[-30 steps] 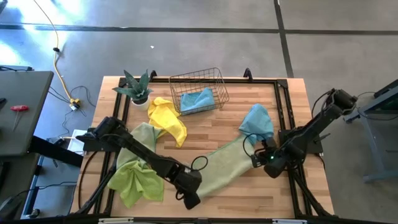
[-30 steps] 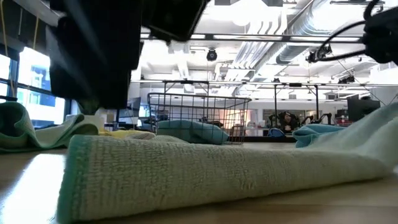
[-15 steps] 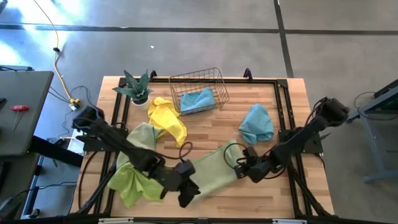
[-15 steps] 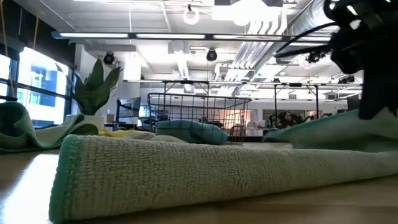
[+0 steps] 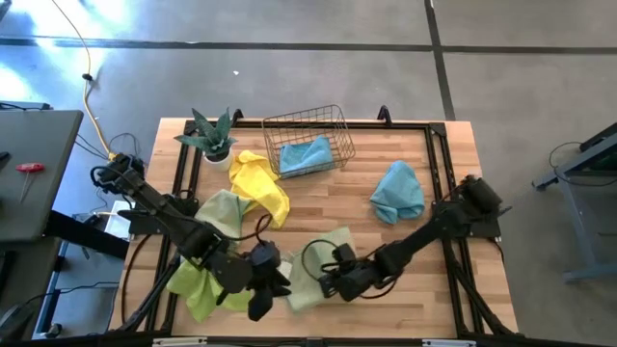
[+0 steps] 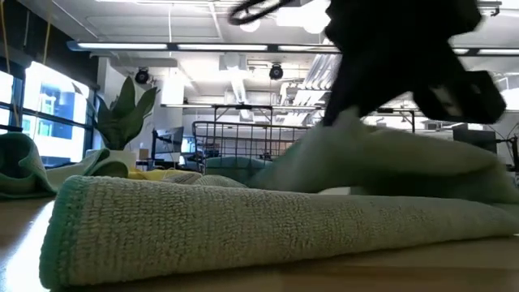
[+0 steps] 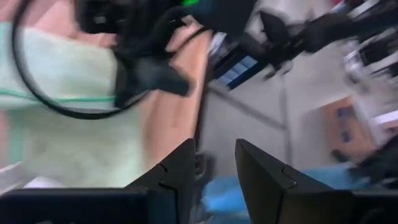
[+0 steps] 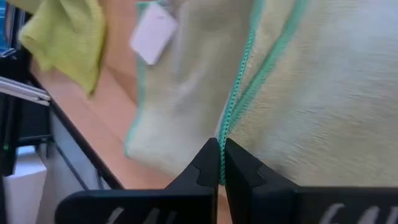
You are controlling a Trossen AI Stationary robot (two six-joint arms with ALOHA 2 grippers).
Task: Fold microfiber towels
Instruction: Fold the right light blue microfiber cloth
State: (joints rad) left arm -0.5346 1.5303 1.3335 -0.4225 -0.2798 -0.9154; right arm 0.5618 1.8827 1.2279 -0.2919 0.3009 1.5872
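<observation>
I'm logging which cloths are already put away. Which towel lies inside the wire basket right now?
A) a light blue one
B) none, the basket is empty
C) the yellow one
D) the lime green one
A: in the high view a light blue towel lies inside the wire basket, while the yellow towel and lime green towel lie on the table outside it.

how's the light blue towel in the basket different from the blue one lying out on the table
The light blue towel in the basket sits inside the wire basket at the table's far edge; the blue towel on the table lies on bare wood toward the right side. The basket one looks flatter and tucked in; the table one is bunched into a loose heap. Both are about the same blue, and neither claw touches them.
</observation>
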